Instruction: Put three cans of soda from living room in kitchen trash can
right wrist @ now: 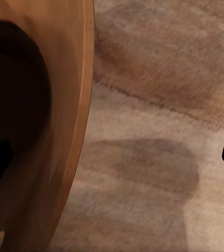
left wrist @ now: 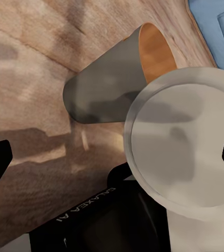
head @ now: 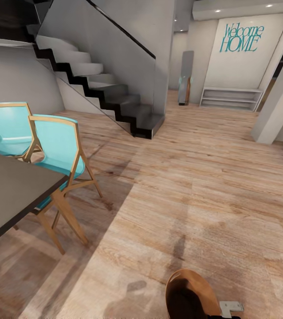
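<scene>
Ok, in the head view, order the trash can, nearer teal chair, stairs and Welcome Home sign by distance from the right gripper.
1. Trash can, right at the right gripper.
2. Teal chair, left.
3. Stairs, ahead left.
4. Sign, far wall.

Trash can carried low over the wood floor
The tash can (head: 190,294) shows a glossy copper-brown inside and pale grey tapered outside (left wrist: 104,86), tilted, its rim close in the right wrist view (right wrist: 64,131)
</scene>
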Available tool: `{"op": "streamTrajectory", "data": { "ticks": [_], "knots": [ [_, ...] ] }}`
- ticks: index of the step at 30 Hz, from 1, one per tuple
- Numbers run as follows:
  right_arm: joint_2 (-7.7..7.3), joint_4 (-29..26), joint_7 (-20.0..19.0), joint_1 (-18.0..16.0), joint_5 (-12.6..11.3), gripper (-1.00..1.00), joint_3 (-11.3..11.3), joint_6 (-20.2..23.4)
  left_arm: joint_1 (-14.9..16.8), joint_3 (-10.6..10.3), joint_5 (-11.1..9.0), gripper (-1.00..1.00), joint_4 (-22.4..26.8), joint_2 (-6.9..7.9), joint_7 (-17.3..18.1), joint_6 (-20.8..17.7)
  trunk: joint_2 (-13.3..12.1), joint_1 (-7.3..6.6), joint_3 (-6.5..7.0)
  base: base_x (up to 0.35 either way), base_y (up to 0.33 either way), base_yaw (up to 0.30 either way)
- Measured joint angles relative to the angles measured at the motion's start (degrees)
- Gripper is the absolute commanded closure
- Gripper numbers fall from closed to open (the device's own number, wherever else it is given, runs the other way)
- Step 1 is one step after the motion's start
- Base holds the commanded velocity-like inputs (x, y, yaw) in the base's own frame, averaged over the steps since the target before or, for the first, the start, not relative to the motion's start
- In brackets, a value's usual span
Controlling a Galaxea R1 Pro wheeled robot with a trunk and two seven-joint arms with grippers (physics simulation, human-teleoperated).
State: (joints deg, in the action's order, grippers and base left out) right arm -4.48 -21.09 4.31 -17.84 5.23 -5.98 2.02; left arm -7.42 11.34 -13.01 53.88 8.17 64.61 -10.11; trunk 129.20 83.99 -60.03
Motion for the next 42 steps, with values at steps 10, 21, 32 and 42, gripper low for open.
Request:
{"op": "streamTrajectory", "data": {
  "ticks": [10,21,32,42],
  "knots": [
    [0.00,0.00,0.00,0.00,0.01,-1.00,0.00,0.00,0.02,0.00,0.02,-1.00,0.00,0.00,-0.01,0.00,0.00,0.00,-0.23,0.000,0.000,0.000],
    [-0.03,0.09,0.00,0.03,-0.11,-1.00,0.07,0.00,0.01,0.02,0.05,-1.00,-0.03,0.00,-0.02,0.00,0.01,-0.14,-0.95,0.038,0.000,0.000],
    [-0.09,0.09,0.00,0.00,0.06,-1.00,-0.02,0.00,-0.01,0.02,0.08,-1.00,-0.05,0.00,-0.02,0.00,0.00,-0.16,-1.03,0.024,0.000,0.000],
    [-0.05,-0.14,0.00,-0.07,0.25,-1.00,-0.13,0.00,0.01,0.01,0.08,-1.00,-0.07,0.00,-0.02,0.00,0.01,-0.37,-1.54,0.000,0.000,0.000]
  ]
}}
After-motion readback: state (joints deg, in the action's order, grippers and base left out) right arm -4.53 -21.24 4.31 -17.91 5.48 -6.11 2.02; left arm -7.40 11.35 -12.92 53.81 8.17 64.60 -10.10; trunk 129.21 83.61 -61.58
